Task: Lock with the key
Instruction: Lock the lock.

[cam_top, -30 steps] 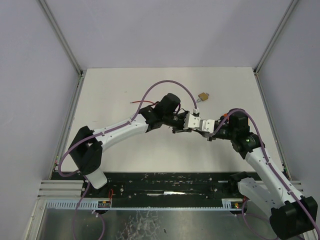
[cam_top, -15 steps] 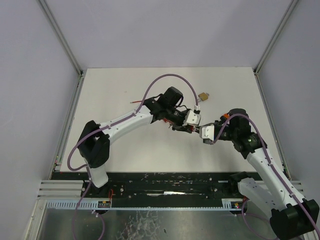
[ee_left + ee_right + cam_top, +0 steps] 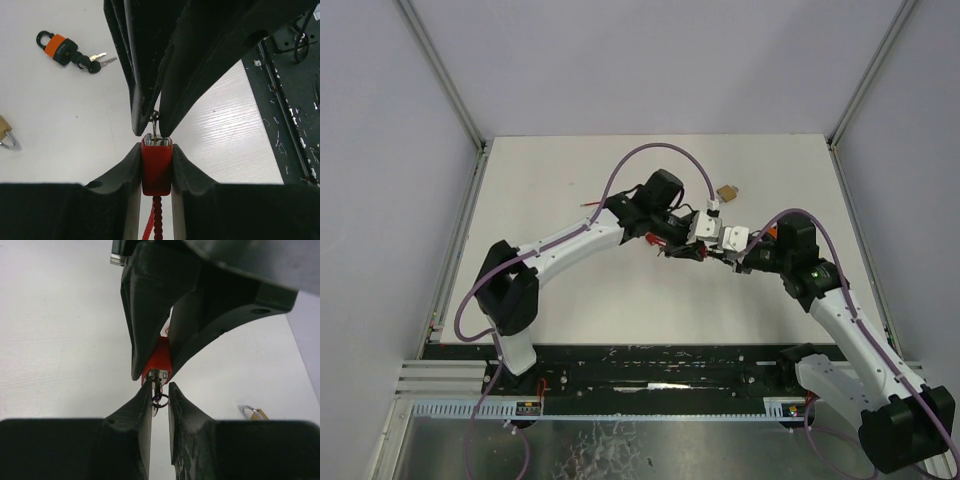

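The left tool (image 3: pixel 156 148) is clenched on the red padlock (image 3: pixel 156 176), held above the worktop (image 3: pixel 540 190) near its middle; the right tool (image 3: pixel 160 385) pinches the key (image 3: pixel 155 120) seated in the padlock's keyhole

walls (image 3: pixel 650 60): plain pale lilac | table (image 3: pixel 550 180): white, faint wood grain | light: even, soft

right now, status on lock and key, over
Left gripper shut on red rectangular padlock. Right gripper shut on small metal key, tip at padlock. Orange padlock aside, nothing blocking.
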